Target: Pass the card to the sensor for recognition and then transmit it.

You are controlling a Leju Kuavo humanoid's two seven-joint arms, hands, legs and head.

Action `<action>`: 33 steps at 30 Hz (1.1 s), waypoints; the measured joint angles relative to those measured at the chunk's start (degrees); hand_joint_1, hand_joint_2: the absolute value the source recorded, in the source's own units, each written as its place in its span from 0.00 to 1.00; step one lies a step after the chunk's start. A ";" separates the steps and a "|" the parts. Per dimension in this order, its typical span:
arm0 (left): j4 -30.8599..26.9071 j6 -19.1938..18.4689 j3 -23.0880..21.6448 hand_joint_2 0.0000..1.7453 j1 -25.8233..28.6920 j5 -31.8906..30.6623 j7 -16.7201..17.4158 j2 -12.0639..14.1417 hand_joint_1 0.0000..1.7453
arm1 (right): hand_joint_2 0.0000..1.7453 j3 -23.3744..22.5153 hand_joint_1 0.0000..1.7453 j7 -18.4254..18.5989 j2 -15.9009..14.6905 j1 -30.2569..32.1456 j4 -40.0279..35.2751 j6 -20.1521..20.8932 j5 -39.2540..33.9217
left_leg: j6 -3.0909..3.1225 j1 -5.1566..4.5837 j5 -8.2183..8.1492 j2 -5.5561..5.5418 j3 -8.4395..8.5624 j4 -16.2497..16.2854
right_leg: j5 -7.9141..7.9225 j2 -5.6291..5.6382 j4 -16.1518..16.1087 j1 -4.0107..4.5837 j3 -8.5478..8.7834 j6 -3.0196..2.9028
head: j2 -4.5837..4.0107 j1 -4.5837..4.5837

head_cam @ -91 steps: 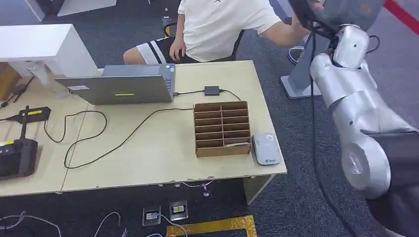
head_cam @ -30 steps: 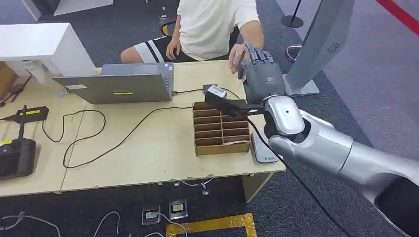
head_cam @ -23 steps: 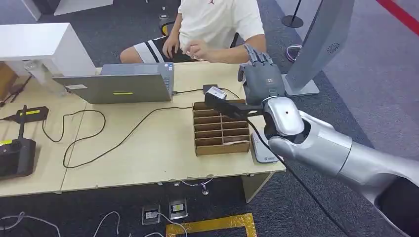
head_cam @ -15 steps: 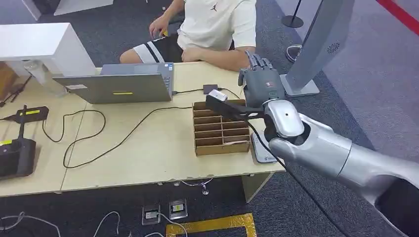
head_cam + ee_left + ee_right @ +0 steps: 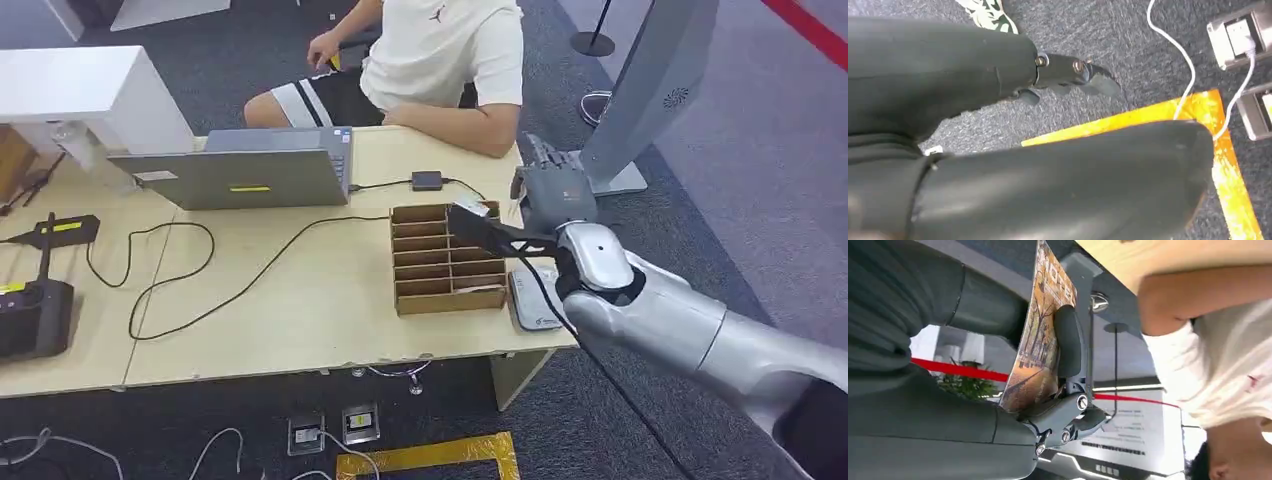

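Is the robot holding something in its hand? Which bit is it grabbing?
Yes. The right hand pinches a picture card by its faces, thumb on one side, a finger on the other.

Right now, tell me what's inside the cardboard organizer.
The organizer's slots look mostly empty; one pale card-like thing lies in the bottom right slot. The right hand and wrist camera cover its upper right slots.

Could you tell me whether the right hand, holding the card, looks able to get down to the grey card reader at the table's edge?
Probably yes. The right hand pinches the picture-printed card above the table's far right side. The flat grey card reader lies uncovered beside the brown cardboard divider box, partly under the forearm.
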 joint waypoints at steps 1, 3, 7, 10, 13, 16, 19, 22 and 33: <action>0.02 0.00 0.00 0.00 -0.01 -0.30 0.00 0.02 0.00 | 1.00 -0.22 1.00 0.00 -0.47 0.48 0.15 -0.02 0.24 | 0.00 0.00 0.00 -0.02 0.00 0.00 | 0.00 -0.02 0.00 0.00 0.00 0.00 | 0.00 -0.04; 0.04 0.00 0.00 0.00 -0.04 -0.94 0.00 0.02 0.00 | 1.00 -0.92 1.00 0.00 -1.29 1.71 0.46 0.02 0.70 | 0.00 0.00 0.00 -0.01 0.01 0.00 | 0.00 0.00 -0.01 0.00 0.00 0.00 | 0.00 -0.04; 0.04 0.00 0.00 0.00 -0.03 -1.88 0.00 0.04 0.00 | 1.00 -2.67 1.00 0.00 -2.60 4.63 0.72 0.90 2.08 | 0.00 0.00 0.00 -0.05 0.00 0.01 | 0.00 -0.04 -0.03 0.00 0.01 0.00 | 0.00 -0.02; 0.00 0.00 0.00 0.00 -0.01 -2.21 0.00 0.04 0.00 | 1.00 -4.53 1.00 0.00 -3.39 7.63 0.74 1.18 2.95 | 0.00 0.01 0.00 -0.05 0.00 0.00 | 0.00 -0.09 -0.03 0.02 0.03 0.00 | 0.00 -0.02; -0.02 0.00 0.00 0.00 -0.04 -2.27 0.00 0.04 0.00 | 1.00 -5.73 1.00 0.00 -3.54 9.57 0.72 1.25 3.15 | 0.00 0.01 0.00 -0.04 0.00 0.00 | 0.00 -0.06 -0.02 0.02 0.03 0.00 | 0.00 -0.04; -0.02 0.00 0.00 0.00 -0.04 -2.45 0.02 0.11 0.00 | 1.00 -6.58 1.00 0.00 -3.50 10.95 0.74 1.68 3.32 | 0.00 0.03 0.00 -0.05 0.00 0.00 | 0.00 -0.08 -0.03 0.04 0.05 0.00 | 0.00 -0.02; -0.02 0.00 0.00 0.00 -0.04 -2.45 0.17 0.13 0.00 | 1.00 -7.10 1.00 0.00 -3.43 12.33 0.74 2.30 3.32 | 0.00 0.03 0.00 -0.08 -0.02 -0.01 | 0.00 -0.10 -0.02 0.04 0.06 0.00 | 0.00 -0.04; -0.04 -0.02 0.00 0.00 -0.06 -2.23 0.98 0.17 0.00 | 1.00 -7.15 1.00 0.00 -3.26 13.31 0.83 2.64 3.10 | 0.00 0.03 0.00 -0.08 -0.01 -0.01 | 0.00 -0.10 -0.02 0.03 0.07 0.00 | 0.00 -0.02; -0.24 0.00 -0.09 0.00 -0.04 -0.98 1.07 0.17 0.00 | 1.00 -7.15 1.00 -0.28 -1.42 15.59 2.60 1.97 1.14 | 0.00 0.03 0.00 -0.08 -0.02 -0.01 | -0.01 -0.10 -0.02 0.03 0.07 0.00 | 0.00 -0.04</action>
